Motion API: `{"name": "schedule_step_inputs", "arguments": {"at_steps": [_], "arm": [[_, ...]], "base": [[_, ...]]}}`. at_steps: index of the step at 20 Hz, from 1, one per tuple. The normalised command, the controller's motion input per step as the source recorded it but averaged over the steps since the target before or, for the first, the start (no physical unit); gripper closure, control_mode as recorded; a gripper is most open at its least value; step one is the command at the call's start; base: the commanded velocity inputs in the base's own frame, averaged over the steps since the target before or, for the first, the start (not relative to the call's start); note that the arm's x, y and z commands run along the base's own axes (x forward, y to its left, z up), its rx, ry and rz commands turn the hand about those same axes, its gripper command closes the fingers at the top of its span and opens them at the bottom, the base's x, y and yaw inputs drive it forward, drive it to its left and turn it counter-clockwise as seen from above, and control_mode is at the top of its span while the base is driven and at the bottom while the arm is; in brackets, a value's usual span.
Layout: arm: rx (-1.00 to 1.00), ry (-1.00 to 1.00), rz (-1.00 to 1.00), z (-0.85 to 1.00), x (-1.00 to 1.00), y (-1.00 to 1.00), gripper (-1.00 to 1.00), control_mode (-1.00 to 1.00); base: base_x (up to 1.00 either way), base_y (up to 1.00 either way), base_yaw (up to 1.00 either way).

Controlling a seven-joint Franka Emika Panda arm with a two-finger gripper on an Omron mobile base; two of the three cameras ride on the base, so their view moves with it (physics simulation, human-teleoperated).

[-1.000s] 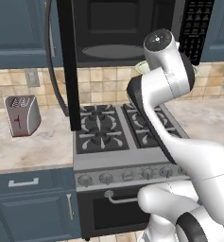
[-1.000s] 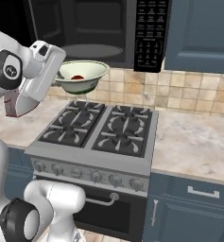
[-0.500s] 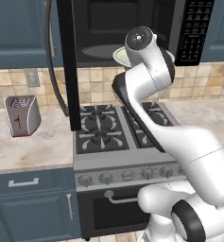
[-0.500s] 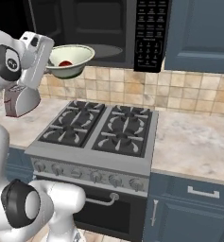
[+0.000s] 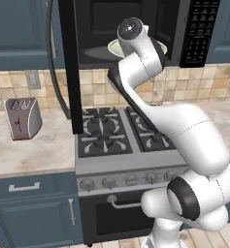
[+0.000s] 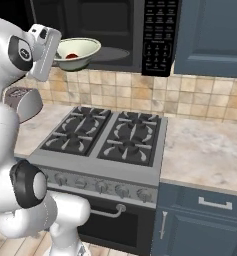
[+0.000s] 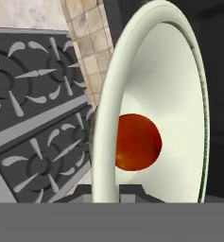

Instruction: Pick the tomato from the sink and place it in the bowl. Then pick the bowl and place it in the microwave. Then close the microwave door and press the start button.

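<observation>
Up high, the arm holds the bowl (image 6: pixel 78 53) at the mouth of the microwave (image 6: pixel 117 30), level with the front edge of its dark cavity floor. The bowl is wide, shallow and a pale greenish white, with a thin rim and a smooth glossy inside. It sits close to level in the right base view; from the hand view it appears stood on its side because the camera is rolled. The tomato (image 7: pixel 137 142) lies in the bottom of the bowl, a small round red-orange ball with a soft sheen, far smaller than the bowl around it.

The gripper (image 7: pixel 106 191) is clamped on the bowl's near rim, one finger on each side of the wall, at the side nearest the arm.

The microwave door (image 5: pixel 70 63) stands swung wide to the left, its edge facing the room, the long bar handle (image 5: pixel 52 58) curving beside it. Below is the stove (image 6: pixel 105 135), its burners bare, and a toaster (image 5: pixel 22 117) sits on the counter toward the left edge.
</observation>
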Motion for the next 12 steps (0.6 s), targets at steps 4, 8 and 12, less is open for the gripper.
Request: {"name": "schedule_step_inputs", "arguments": {"at_steps": [4, 8, 12], "arm": [[0.00, -0.03, 0.00, 0.26, 0.40, -0.02, 1.00, -1.00], [0.00, 0.01, 0.00, 0.11, 0.54, -0.03, 1.00, -1.00], [0.00, 0.10, 0.00, 0.00, 0.72, -0.05, 1.00, -1.00]], "base": [[0.00, 0.00, 0.00], [0.00, 0.00, 0.00], [0.00, 0.00, 0.00]]}}
